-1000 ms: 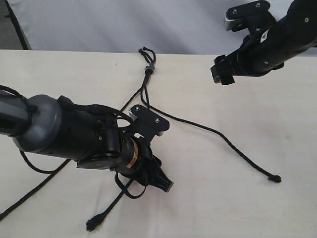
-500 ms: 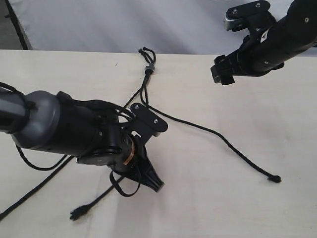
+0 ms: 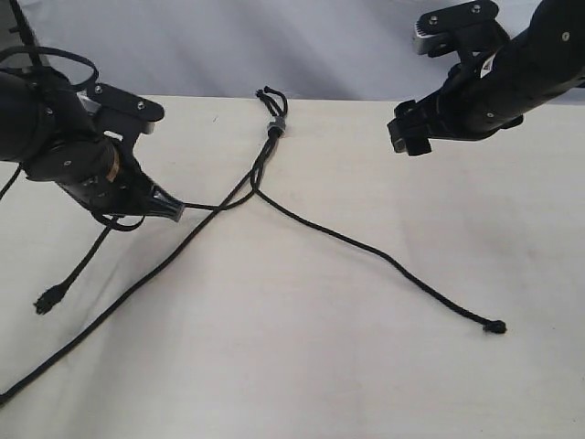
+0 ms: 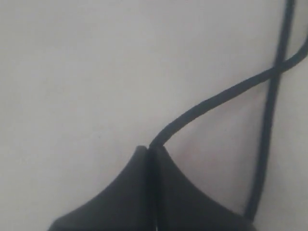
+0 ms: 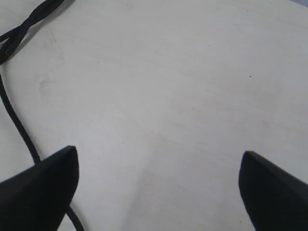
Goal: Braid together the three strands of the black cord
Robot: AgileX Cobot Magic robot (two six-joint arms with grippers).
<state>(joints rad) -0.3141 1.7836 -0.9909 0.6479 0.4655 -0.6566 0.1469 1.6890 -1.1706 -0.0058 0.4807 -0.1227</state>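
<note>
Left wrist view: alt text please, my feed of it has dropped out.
The left gripper, shut, pinches one black cord strand between its tips. The strand curves away over the pale table and crosses a second strand that runs straight past the gripper.

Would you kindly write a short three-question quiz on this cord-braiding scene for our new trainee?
1. True or false: the right gripper grips a strand.
2. The left gripper is: A) open; B) shut on one strand; C) shut on two strands.
3. How many strands lie ungripped on the table?
Key: 1 false, it is open and empty; 2 B; 3 two.
</note>
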